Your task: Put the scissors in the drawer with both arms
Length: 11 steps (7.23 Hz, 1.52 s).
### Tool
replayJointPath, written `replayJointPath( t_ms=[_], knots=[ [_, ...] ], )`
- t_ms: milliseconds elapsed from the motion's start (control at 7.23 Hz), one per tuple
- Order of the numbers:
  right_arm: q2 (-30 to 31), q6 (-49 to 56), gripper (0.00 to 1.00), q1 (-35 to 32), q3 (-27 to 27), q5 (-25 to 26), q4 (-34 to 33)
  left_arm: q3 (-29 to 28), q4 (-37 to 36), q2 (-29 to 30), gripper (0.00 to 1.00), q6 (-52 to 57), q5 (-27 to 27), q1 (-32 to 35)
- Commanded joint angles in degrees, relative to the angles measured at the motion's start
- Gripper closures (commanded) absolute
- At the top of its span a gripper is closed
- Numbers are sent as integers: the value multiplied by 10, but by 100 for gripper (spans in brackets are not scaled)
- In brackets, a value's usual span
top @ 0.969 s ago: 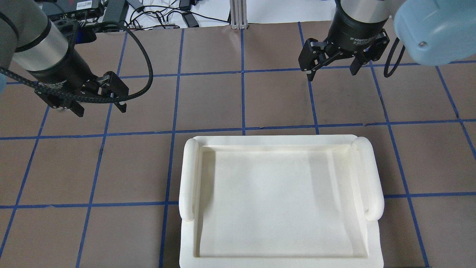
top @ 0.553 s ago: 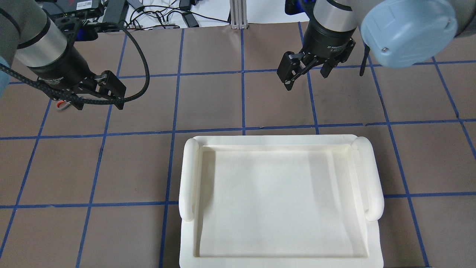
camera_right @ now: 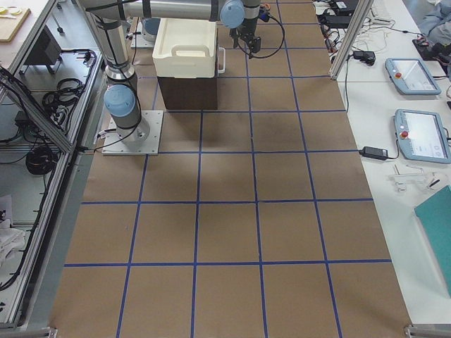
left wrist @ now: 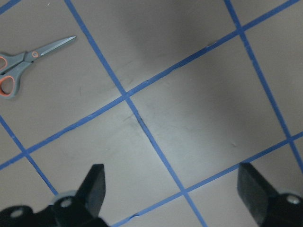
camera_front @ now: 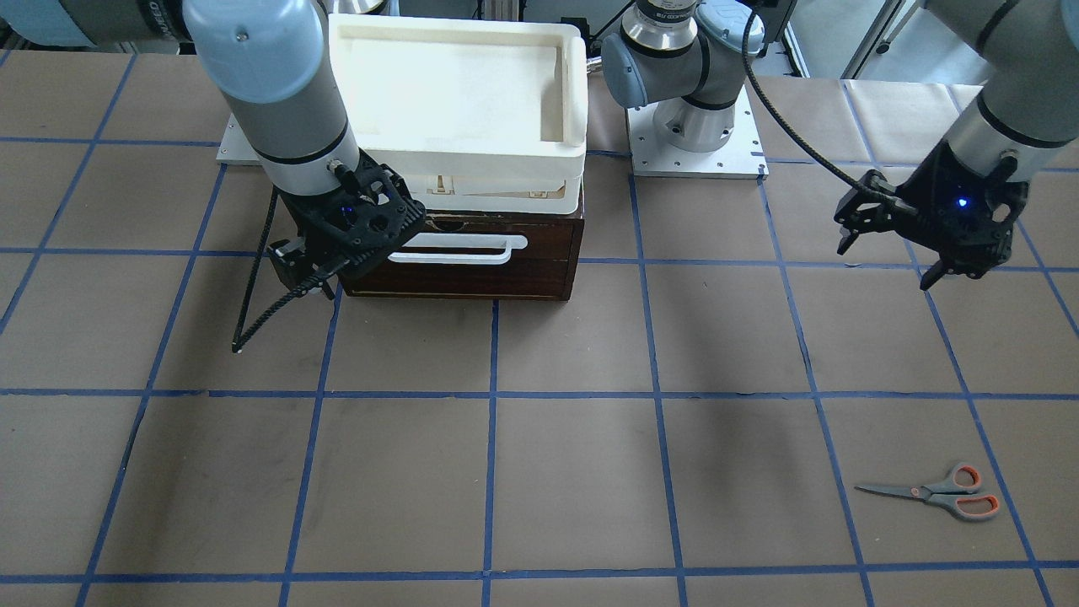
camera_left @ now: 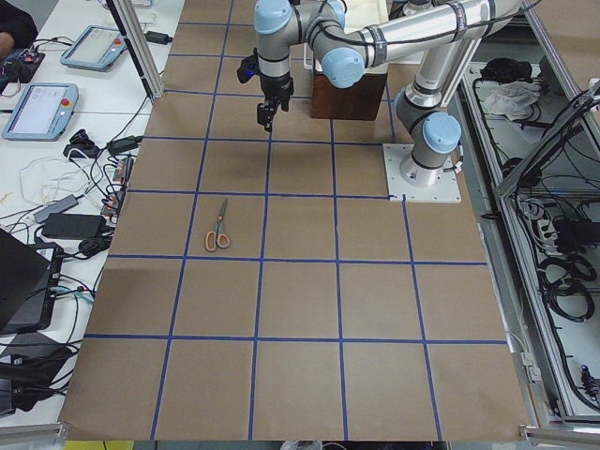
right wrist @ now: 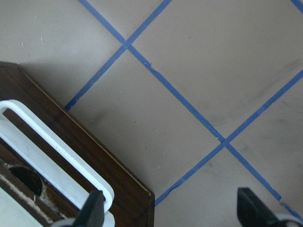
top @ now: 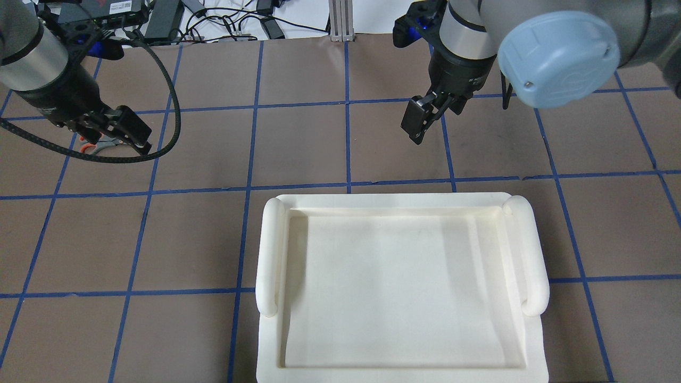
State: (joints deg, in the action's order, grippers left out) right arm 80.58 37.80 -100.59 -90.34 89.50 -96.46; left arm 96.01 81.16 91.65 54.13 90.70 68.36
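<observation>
Scissors look small, light, hard; flat on worktop. Best pinch: middle joint. Left claw, right claw both spread wide.

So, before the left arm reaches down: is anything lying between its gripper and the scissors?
Nothing visible does. Only bare table lies between the open left gripper and the scissors, which lie flat by themselves.

The table, covered w/ brown paper & gridded in blue tape, carried the scissors, which lay flat w/ blades closed near the operators' edge on the robot's left side. Well apart, the dark wood drawer stood at the robot's end, btwn two metal base plates.
</observation>
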Motion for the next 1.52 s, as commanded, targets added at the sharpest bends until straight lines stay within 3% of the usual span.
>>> replayJointPath(
  t_ms=[0,138,415,969,1107,1384],
  knots=[
    [-48,119,0,-24,3,9,-13,0,-39,46,0,122,2,-28],
    [-56,124,0,-31,3,1,-29,0,-70,67,0,173,2,-37],
    [-60,130,0,-31,3,-69,-28,-1,-120,123,0,277,-3,-55],
    [-80,253,0,-67,1,-64,-21,-9,-274,228,0,444,-1,-61],
    [-94,318,0,-66,2,-65,-31,-18,-295,251,0,480,-1,-62],
    [-98,336,0,-66,2,-67,-38,-55,-296,291,0,541,-4,-65]
  ],
)
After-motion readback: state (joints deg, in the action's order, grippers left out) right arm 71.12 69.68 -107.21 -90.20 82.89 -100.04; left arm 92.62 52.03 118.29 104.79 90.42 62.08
